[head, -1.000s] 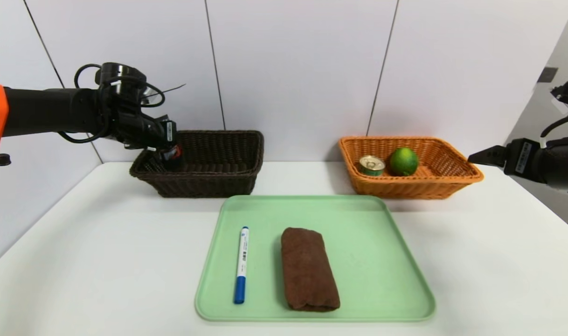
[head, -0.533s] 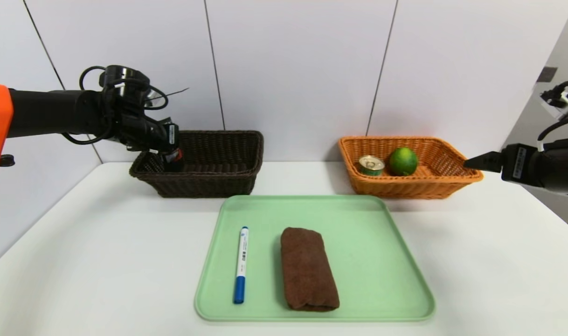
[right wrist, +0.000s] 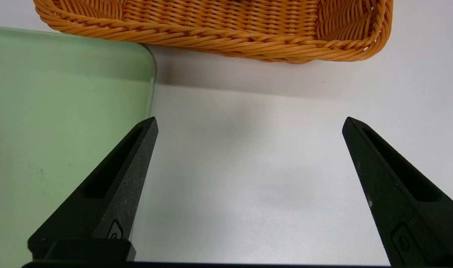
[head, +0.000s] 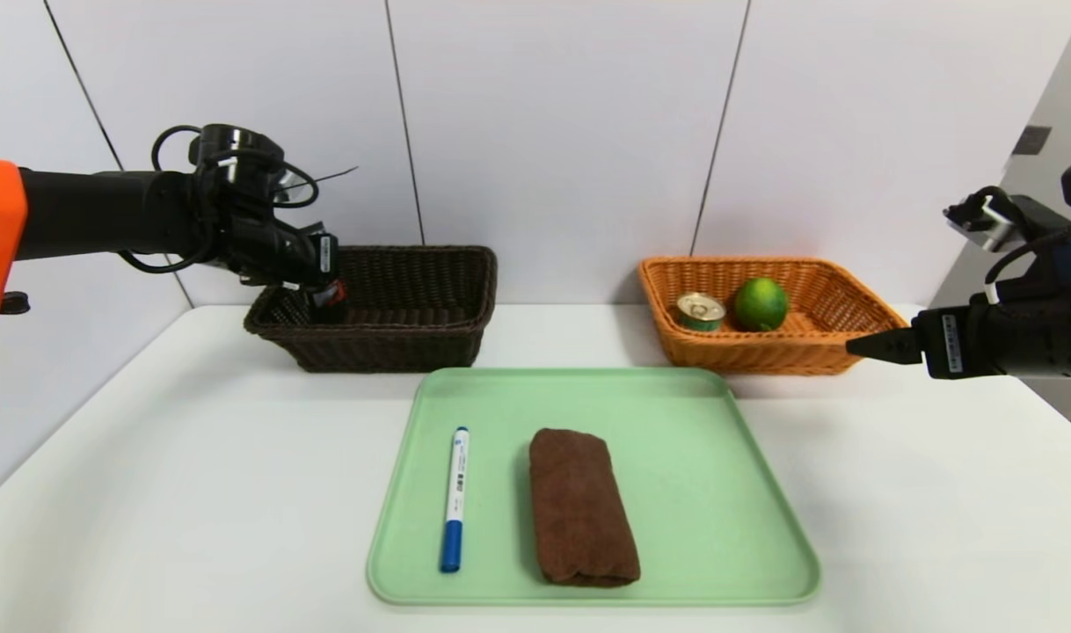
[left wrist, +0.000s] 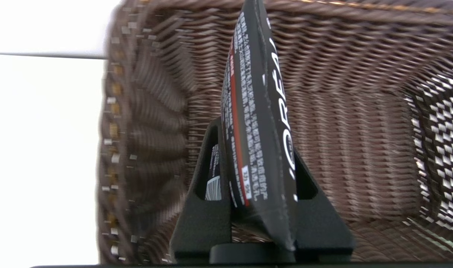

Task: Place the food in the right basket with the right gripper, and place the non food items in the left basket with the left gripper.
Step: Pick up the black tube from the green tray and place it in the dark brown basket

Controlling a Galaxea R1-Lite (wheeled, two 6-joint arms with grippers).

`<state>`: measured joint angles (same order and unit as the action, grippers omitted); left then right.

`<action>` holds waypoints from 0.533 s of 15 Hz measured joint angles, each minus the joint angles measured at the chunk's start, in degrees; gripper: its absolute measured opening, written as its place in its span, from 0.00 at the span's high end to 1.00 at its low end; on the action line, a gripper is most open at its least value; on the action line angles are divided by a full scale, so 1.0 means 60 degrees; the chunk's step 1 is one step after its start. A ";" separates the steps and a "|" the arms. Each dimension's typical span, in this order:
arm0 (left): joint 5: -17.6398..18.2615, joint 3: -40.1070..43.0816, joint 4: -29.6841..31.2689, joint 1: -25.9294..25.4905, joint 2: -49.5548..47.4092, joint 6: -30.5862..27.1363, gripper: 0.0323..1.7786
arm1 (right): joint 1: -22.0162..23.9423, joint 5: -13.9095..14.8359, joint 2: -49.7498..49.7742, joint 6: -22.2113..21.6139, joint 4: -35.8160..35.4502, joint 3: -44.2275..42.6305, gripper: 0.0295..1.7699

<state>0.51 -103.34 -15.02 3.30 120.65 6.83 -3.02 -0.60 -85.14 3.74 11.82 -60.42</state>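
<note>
My left gripper (head: 324, 294) hangs over the left end of the dark brown basket (head: 395, 347), shut on the dark tube (head: 331, 297). In the left wrist view the white-lettered tube (left wrist: 256, 111) stands between the fingers of my left gripper (left wrist: 254, 137), above the basket floor (left wrist: 360, 149). The lime (head: 761, 303) and the tin can (head: 701, 311) lie in the orange basket (head: 764, 356). My right gripper (head: 854, 345) (right wrist: 249, 121) is open and empty, well above the table near that basket's front right corner. The marker (head: 455, 498) and the brown towel (head: 579, 507) lie on the green tray (head: 720, 492).
The tray sits mid-table in front of both baskets. In the right wrist view the orange basket (right wrist: 219, 37) is just ahead of the fingers, the tray's corner (right wrist: 63, 111) to one side, and white table (right wrist: 249, 186) below. A wall stands close behind the baskets.
My right gripper has come down and inward from beside the orange basket to its front right corner. My left gripper has sunk slightly over the dark basket with the tube.
</note>
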 joint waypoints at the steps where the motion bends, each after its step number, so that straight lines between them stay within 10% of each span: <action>1: -0.0045 -0.0016 0.0022 0.0000 0.0030 -0.0051 0.83 | -0.0004 0.0018 -0.0018 0.0008 -0.0028 0.0004 0.03; 8: -0.0272 -0.0081 0.0043 0.0041 0.0219 -0.0230 0.83 | 0.0008 0.0041 -0.0069 -0.0037 0.0012 0.0043 0.03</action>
<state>-1.12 -103.83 -14.76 3.55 121.97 5.45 -2.97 -0.35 -85.55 3.52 11.90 -60.16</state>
